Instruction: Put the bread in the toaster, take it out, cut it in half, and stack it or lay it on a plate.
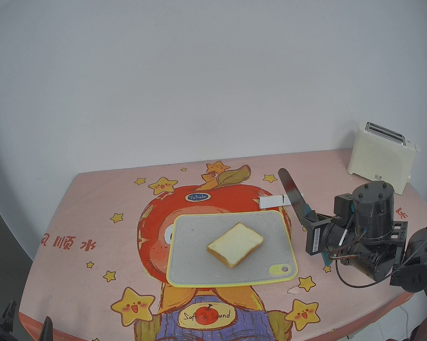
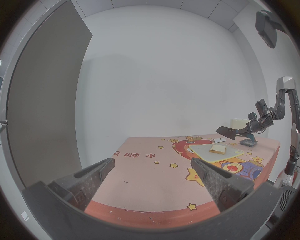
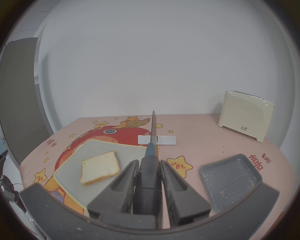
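A whole slice of bread (image 1: 235,244) (image 3: 99,167) (image 2: 217,148) lies flat on the grey cutting board (image 1: 194,268) (image 3: 125,150) at the table's middle. My right gripper (image 1: 313,225) (image 3: 147,168) is shut on the dark handle of a knife (image 1: 293,197) (image 3: 153,129) (image 2: 227,131). It hovers just right of the board, blade pointing away toward the wall. The cream toaster (image 1: 381,155) (image 3: 245,115) stands at the far right corner. A grey square plate (image 3: 229,179) (image 2: 248,142) sits under the right arm. My left gripper (image 2: 153,175) (image 1: 25,329) hangs open off the table's near left corner.
A small white card (image 1: 272,201) (image 3: 164,140) lies on the tablecloth behind the board, under the knife blade. The left half of the table holds nothing but the printed cloth. Crumbs dot the plate.
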### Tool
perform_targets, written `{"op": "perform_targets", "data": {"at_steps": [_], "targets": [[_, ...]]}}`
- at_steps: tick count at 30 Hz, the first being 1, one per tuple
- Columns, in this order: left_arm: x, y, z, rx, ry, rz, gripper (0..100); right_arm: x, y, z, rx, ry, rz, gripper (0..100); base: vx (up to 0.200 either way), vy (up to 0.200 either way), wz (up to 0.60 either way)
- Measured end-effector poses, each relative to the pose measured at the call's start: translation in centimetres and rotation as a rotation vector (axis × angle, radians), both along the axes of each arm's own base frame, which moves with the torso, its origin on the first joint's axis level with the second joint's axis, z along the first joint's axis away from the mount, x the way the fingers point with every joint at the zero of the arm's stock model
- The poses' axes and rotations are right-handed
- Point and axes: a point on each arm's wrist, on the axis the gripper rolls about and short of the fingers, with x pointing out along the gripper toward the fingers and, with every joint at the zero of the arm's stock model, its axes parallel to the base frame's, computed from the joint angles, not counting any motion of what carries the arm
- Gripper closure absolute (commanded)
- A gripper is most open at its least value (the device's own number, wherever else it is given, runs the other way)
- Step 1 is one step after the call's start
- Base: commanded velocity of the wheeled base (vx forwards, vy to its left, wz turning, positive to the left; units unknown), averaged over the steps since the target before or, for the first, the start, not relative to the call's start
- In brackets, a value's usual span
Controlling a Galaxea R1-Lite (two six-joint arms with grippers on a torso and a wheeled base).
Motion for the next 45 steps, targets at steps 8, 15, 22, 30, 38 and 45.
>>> {"op": "perform_targets", "data": {"at_steps": [8,15,22,30,38,45], "targets": [[0.0,0.0,0.0,0.000,0.000,0.000,0,-0.5,-1.0,1.3,0.002,-0.032,0.016,100,0.000,0.000,0.00],[0.0,0.0,0.0,0.000,0.000,0.000,0,-0.9,-1.4,1.4,-0.007,-0.038,0.024,100,0.000,0.000,0.00],[0.0,0.0,0.0,0.000,0.000,-0.001,0,-1.5,-1.4,1.3,0.003,-0.024,0.077,100,0.000,0.000,0.00],[0.0,0.0,0.0,0.001,0.000,0.000,0,-2.1,-1.3,1.7,-0.013,-0.032,0.208,100,0.000,0.000,0.00],[0.0,0.0,0.0,0.001,0.000,0.000,0,-1.8,-0.7,2.9,0.003,-0.020,0.339,100,0.000,0.000,0.00],[0.0,0.0,0.0,0.001,0.000,0.000,0,-2.8,-0.9,4.1,0.059,-0.021,0.472,100,0.000,0.000,0.00]]}}
